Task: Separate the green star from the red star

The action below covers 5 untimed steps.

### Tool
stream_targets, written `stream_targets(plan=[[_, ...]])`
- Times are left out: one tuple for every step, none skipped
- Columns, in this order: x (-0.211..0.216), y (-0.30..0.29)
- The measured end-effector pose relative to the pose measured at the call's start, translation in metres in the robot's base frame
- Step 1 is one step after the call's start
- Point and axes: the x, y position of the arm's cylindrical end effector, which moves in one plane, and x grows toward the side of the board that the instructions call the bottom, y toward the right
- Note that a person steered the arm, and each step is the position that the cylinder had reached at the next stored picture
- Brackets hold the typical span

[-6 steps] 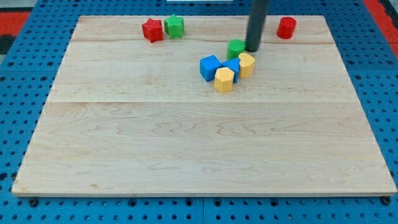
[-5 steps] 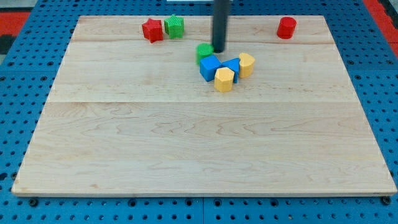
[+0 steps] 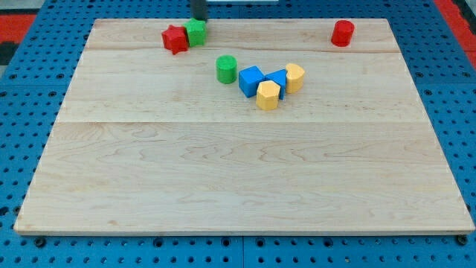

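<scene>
The rod is seen only as a short dark stub at the view's top edge, and my tip [image 3: 199, 18] is placed directly at 12 o'clock of the green star [image 3: 196, 31], touching or nearly touching its upper edge; which of the two cannot be told. No gripper is fitted to the arm, so no spread or pressed-together state can be reported.

The green star is found near the top edge of the wooden worktop [image 3: 223, 179], left of centre. The red star [image 3: 175, 39] is pressed against it at roughly 8 o'clock, with no gap visible between the two.

A green cylinder [image 3: 226, 68] stands apart at about 5 o'clock from the stars. Just beside it, at 4 o'clock, a cluster is formed: a blue cube [image 3: 251, 80], a second blue block [image 3: 277, 79] whose shape is partly hidden, a yellow block [image 3: 294, 77] at the cluster's 3 o'clock side, and another yellow block [image 3: 268, 95] at its 6 o'clock side. These four are packed in contact with one another.

A red cylinder [image 3: 342, 33] is set well apart, near the worktop's top right corner.
</scene>
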Motion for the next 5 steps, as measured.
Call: stream_targets(plan=[[0.012,-0.029],[0.042,-0.025],[0.067,-0.007],[0.053,-0.030],[0.056,-0.019]])
